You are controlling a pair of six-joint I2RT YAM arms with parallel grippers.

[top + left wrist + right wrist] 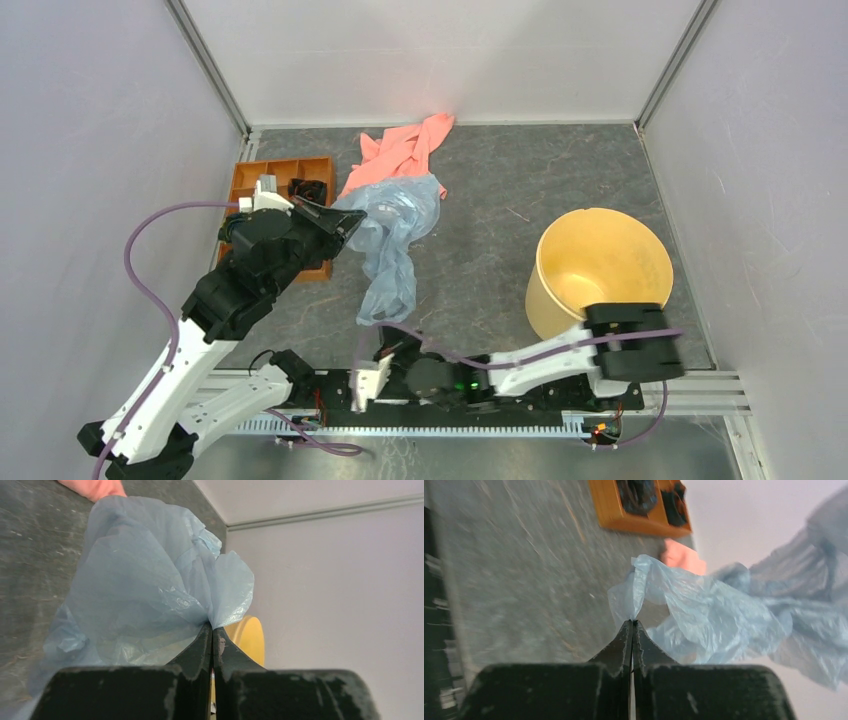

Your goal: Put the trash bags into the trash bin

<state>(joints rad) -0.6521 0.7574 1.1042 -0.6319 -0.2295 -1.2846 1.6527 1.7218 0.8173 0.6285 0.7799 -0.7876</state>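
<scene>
– Both grippers clenched on the trash bag (392,250)?
– Yes: left gripper (212,630) pinches its far end, right gripper (632,625) its near end, likely stretching it open. It hangs between them, left of the cream trash bin (600,262), not inside.

No readable text, labels or numbers (anywhere).

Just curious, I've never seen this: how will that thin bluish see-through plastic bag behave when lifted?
Probably floppy: the thin bluish plastic bag hangs crumpled between the left gripper and right gripper. Likely very light, being see-through film. It might slip, since each gripper pinches only a small fold.
</scene>
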